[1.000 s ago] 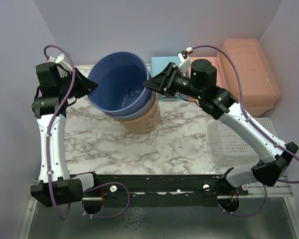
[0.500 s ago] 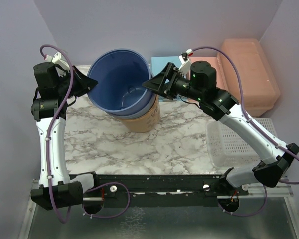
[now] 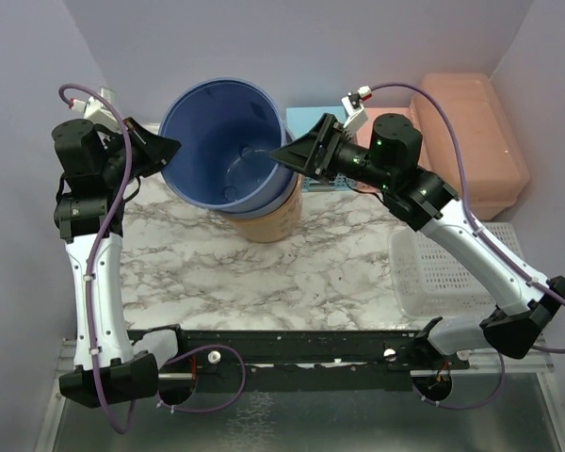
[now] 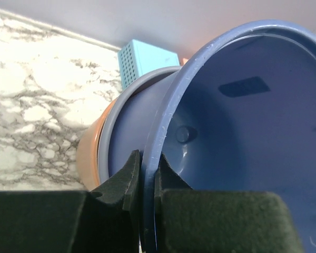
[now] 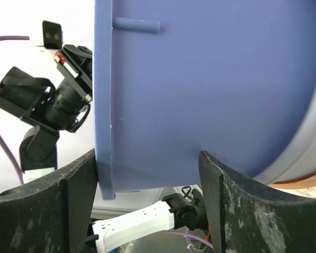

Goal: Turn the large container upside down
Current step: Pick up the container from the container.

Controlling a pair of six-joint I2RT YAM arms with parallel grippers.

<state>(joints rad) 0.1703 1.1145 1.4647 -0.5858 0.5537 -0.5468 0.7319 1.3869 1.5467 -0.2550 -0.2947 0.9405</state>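
Note:
The large container (image 3: 471, 141), a peach lidded box, stands upright at the back right, and neither gripper touches it. A blue bucket (image 3: 221, 141) tilts out of a stack made of a paler blue bucket (image 3: 288, 193) and an orange bucket (image 3: 268, 228). My left gripper (image 3: 172, 147) (image 4: 147, 168) is shut on the blue bucket's (image 4: 242, 132) left rim, one finger inside and one outside. My right gripper (image 3: 284, 155) (image 5: 147, 155) stands open at the right rim. Its fingers straddle the bucket's outer wall (image 5: 210, 79).
A white perforated basket (image 3: 443, 273) sits on the marble table (image 3: 188, 264) at the right, under my right arm. A light-blue perforated box (image 3: 306, 118) (image 4: 145, 58) stands behind the buckets. Walls close in at the back and on both sides.
The left arm has raised the blue bucket. The right gripper's jaws have opened wider at the rim.

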